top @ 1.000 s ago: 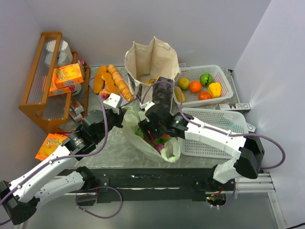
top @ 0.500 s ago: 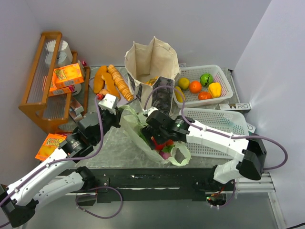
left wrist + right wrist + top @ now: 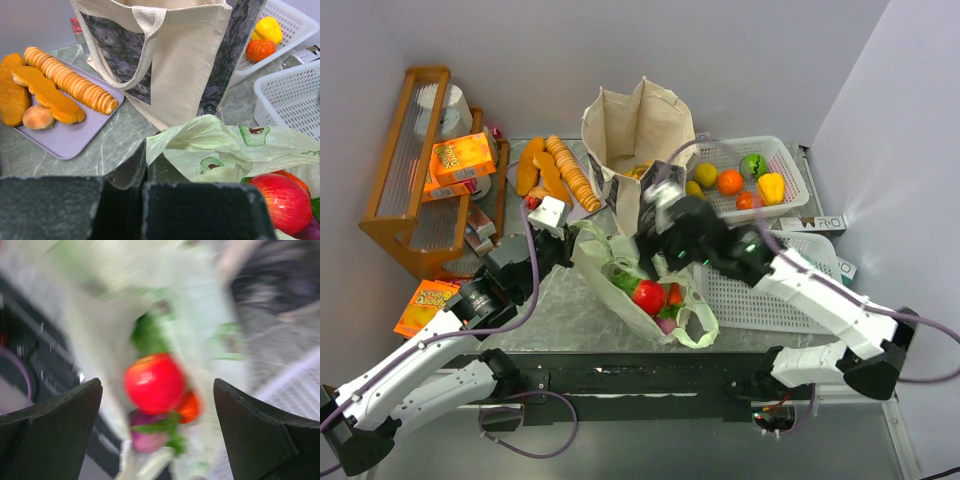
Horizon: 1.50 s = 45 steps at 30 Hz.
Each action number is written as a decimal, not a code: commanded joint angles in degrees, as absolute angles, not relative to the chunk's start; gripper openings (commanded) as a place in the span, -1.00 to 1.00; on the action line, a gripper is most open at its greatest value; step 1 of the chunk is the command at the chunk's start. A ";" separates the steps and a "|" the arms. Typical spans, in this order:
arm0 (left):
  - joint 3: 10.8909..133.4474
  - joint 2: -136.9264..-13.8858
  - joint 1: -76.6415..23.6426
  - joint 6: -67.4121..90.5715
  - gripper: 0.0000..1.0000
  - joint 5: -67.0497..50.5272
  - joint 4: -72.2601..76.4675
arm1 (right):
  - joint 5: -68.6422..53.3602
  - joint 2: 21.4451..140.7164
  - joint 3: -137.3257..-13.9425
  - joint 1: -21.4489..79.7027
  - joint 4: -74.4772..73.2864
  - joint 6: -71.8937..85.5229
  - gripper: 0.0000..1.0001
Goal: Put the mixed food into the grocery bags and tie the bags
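The pale-green plastic bag (image 3: pixel 620 262) lies open at mid-table with a red apple (image 3: pixel 648 296), greens and a purple piece inside. My left gripper (image 3: pixel 572 252) is shut on the bag's left rim; the left wrist view shows its fingertips (image 3: pixel 146 162) pinching the green film (image 3: pixel 220 145). My right gripper (image 3: pixel 658 255) hovers open above the bag with nothing between its fingers. In the blurred right wrist view (image 3: pixel 157 432) the apple (image 3: pixel 154 382) lies below them. The beige canvas tote (image 3: pixel 640 125) stands upright behind the bag.
Behind the right arm a white basket (image 3: pixel 790 195) holds fruit. A second, empty one (image 3: pixel 790 300) sits right of the bag. A purple tray of bread loaves (image 3: pixel 556 170) lies at the back left. A wooden rack (image 3: pixel 395 190) holds orange boxes (image 3: pixel 460 158).
My right gripper has opened wide and pulled up and back out of the bag. The apple now shows uncovered inside. The left gripper keeps its hold on the rim.
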<state>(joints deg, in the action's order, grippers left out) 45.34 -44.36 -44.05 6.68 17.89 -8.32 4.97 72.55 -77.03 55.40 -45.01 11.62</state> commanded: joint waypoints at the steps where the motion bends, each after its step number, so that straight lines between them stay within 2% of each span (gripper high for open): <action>1: 45.62 -44.21 -43.86 6.50 -0.98 17.75 -5.89 | 3.95 67.67 -78.75 39.07 -39.56 10.90 0.92; 4: 45.79 -44.56 -43.77 6.42 -0.98 17.75 -6.15 | 6.76 72.74 -79.71 32.80 -35.79 8.79 0.88; 5: 45.79 -44.82 -43.77 6.42 -0.98 17.58 -6.24 | 7.90 74.51 -80.67 27.91 -35.08 8.44 0.86; 7: 45.88 -45.00 -43.86 6.42 -0.98 17.58 -6.24 | 5.81 79.94 -81.65 22.62 -32.10 8.26 0.86; 10: 45.70 -45.00 -43.77 6.33 -0.98 17.49 -6.07 | 5.10 89.33 -86.12 14.69 -31.46 7.04 0.92; 16: 45.62 -45.35 -43.60 5.80 -0.98 18.02 -6.15 | 7.38 108.94 -105.36 4.93 -35.94 4.75 0.99; 21: 45.79 -46.14 -43.59 5.63 -0.98 18.37 -6.33 | 10.37 119.96 -119.08 0.88 -42.00 2.38 0.97; 28: 45.79 -47.28 -43.42 5.63 -0.98 17.23 -5.98 | 10.02 125.59 -118.74 -4.04 -40.18 0.53 0.82; 32: 46.05 -48.34 -43.51 5.63 -0.98 16.96 -6.06 | 10.72 128.23 -118.74 -5.45 -39.99 -0.95 0.80; 40: 45.53 -48.34 -43.51 5.19 -0.98 17.31 -5.54 | 9.58 135.52 -122.52 -7.12 -38.59 -3.68 0.91; 45: 45.53 -48.51 -43.33 4.83 -0.98 17.75 -5.45 | 8.53 138.08 -127.18 -7.21 -39.03 -6.24 0.89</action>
